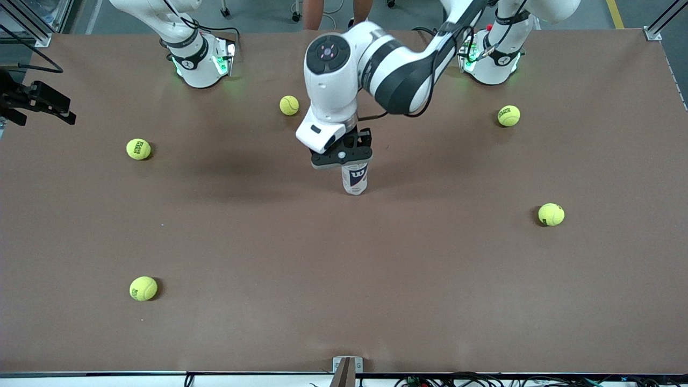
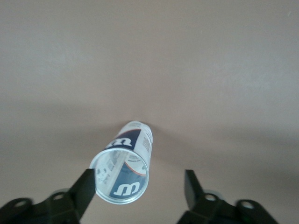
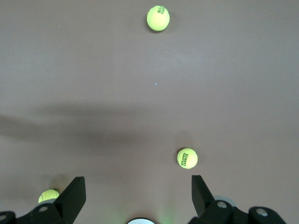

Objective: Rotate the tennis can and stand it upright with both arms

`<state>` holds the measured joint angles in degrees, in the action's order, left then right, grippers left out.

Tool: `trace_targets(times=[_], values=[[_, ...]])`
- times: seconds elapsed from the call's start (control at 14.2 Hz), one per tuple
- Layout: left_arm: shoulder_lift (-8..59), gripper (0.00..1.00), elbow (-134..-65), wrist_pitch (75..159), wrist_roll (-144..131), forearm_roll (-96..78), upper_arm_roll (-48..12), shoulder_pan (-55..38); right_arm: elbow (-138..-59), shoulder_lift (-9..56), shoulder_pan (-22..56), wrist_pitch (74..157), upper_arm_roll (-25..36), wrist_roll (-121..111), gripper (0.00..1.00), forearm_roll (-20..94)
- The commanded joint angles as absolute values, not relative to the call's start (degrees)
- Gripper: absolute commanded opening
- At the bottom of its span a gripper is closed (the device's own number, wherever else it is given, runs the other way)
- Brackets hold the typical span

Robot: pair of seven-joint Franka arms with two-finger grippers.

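Tennis can (image 1: pixel 355 179) stands upright directly beneath the left pincer (image 1: pixel 342 157), whose jaws are released above its rim; light, slick, tippy. Right pincer (image 3: pixel 138 196) waits released.

tennis can (image 1: pixel 355 179) upright mid-table (image 1: pixel 344 269), under left gripper (image 1: pixel 344 156)

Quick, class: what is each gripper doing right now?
Left gripper: open over the upright tennis can, not gripping it.
Right gripper: open, holding nothing, waiting at the right arm's end of the table.
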<state>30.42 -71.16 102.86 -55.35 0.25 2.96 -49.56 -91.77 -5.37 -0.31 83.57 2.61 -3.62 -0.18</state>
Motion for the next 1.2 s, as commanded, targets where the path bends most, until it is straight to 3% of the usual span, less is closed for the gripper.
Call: trace_targets(times=[0.0,0.7,1.13], values=[[25.85,1.00,-71.98,101.78,-54.67,1.49,2.99,-44.32,-93.34,-7.03,-1.14,83.06,2.29,-1.85,1.00,1.66],[13.90,1.00,-73.83,90.10,-26.92,1.85,2.72,-20.15,-92.99,-7.38,-1.05,83.58,2.20,-2.90,1.00,1.58],[5.02,1.00,-81.29,88.86,-8.28,1.67,2.46,-7.83,-92.99,-7.38,-1.05,83.76,2.20,-2.99,1.00,1.32]])
